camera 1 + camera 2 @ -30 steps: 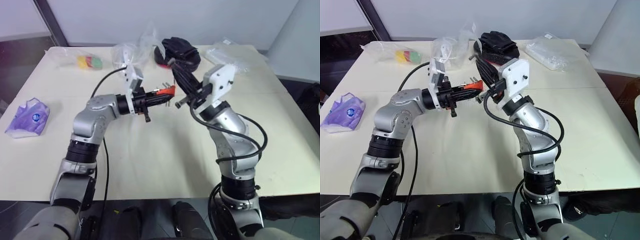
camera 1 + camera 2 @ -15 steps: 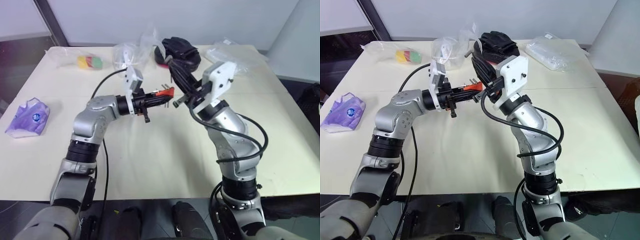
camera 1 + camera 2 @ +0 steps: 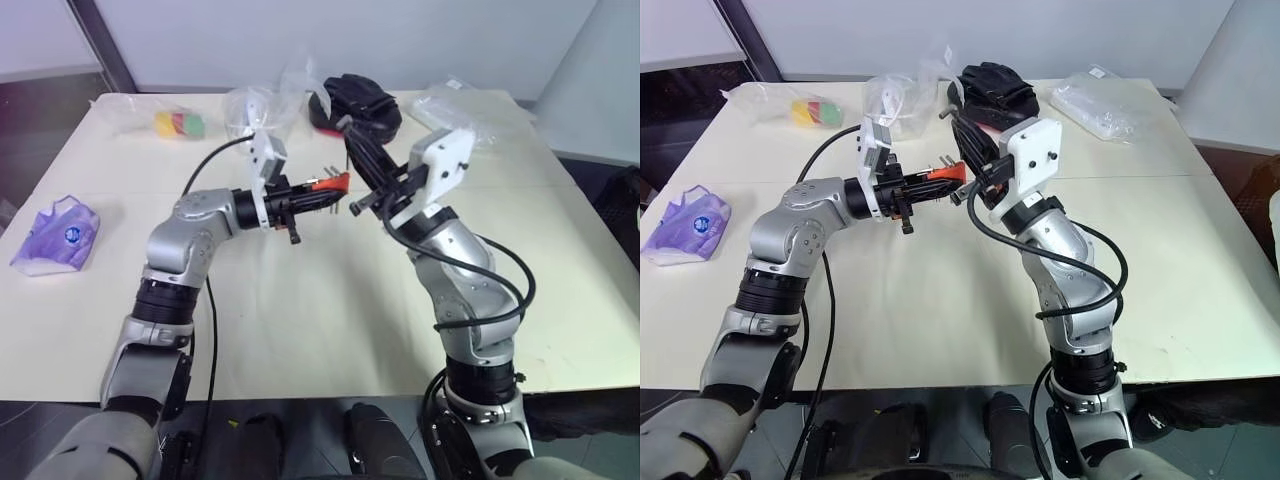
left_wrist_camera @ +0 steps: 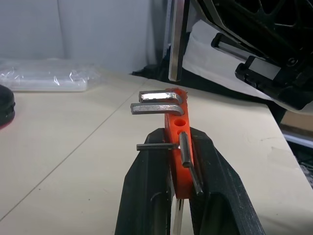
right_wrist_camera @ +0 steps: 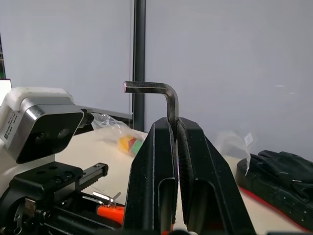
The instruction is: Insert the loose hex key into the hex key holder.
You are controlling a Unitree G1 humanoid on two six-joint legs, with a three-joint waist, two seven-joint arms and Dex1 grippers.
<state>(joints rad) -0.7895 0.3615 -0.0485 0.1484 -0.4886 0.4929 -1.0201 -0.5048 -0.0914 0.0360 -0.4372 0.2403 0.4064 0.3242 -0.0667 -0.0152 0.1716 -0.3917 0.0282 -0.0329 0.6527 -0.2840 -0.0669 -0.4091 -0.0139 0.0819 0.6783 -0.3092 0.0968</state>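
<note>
**Q:** Orange-red block: where is it, and who holds it?

**A:** Above the table's [image 3: 300, 330] middle, the left gripper [image 4: 178, 161] is clamped on the hex key holder [image 4: 177, 147]. Just beside it, the right gripper [image 5: 174, 128] pinches the long leg of the loose hex key [image 5: 155, 93].

**Q:** How should each handle?

**A:** Probably light, rigid, smooth steel, so the key may pivot; gripping near the bend steadies it. The key's lower end sticks out free of the fingers, but alignment with the empty socket is unclear.
</note>
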